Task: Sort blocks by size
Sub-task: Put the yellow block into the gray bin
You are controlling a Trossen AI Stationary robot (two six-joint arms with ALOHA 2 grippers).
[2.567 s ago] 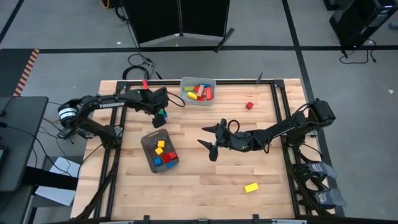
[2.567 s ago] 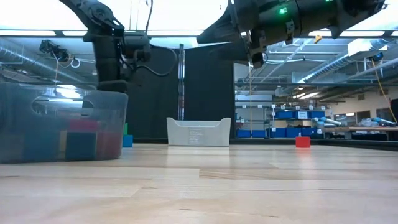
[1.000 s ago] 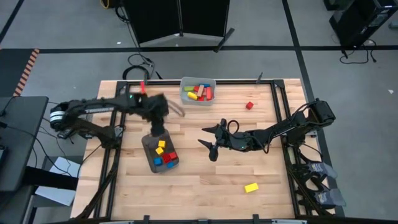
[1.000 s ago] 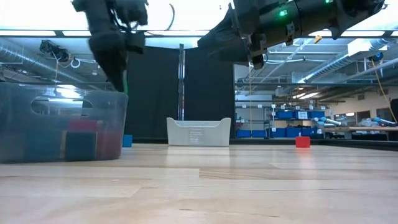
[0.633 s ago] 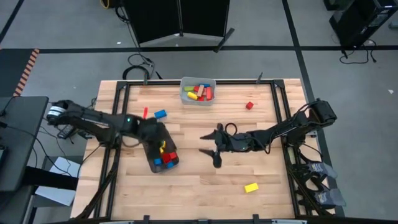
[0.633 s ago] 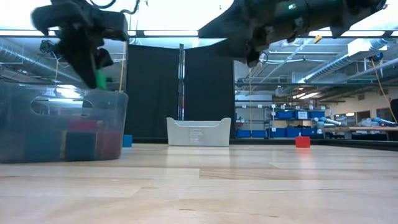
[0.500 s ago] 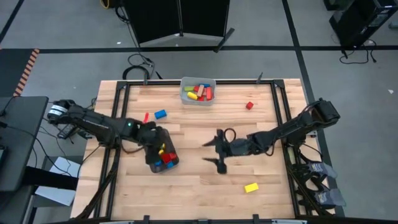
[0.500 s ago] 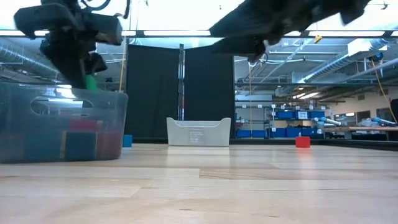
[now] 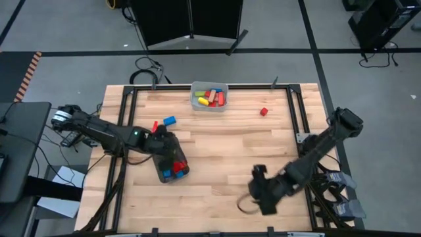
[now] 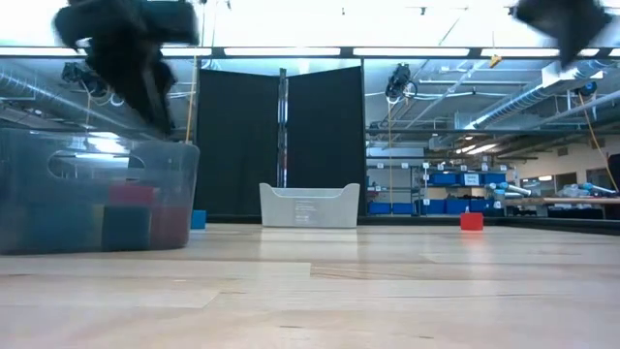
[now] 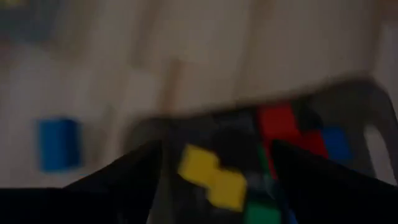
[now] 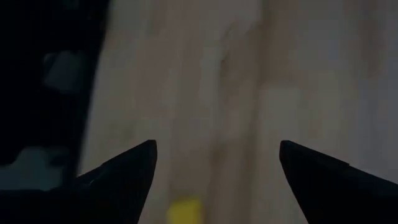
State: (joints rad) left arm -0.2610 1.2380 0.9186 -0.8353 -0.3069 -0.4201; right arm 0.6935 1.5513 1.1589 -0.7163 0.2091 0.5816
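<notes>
Your jaws are spread on both arms. The left gripper hangs over the dark grey tray with nothing between its fingers. The right gripper is wide open, low over the near edge of the tabletop.

Two things have just changed. The right arm, which was waiting mid-table a moment ago, has swung down towards you and now sits above the yellow block, which shows just ahead of its jaws. I read that as the approach to its next pick, with no grasp made yet. The left arm has carried the green block across to the tray, and green now shows low among the yellow, red and blue pieces there, so that drop looks done.

Left to sort on the bare wood are a blue block and a red cube well off towards the right. The light bin at the far edge holds its own mixed pieces.

Be cautious about what is hidden:
- From above, the right gripper covers the yellow block completely.
- The left wrist view is smeared, so I can't confirm the green block has settled.
- The level view shows both arms only as blurred, cut-off shapes.
</notes>
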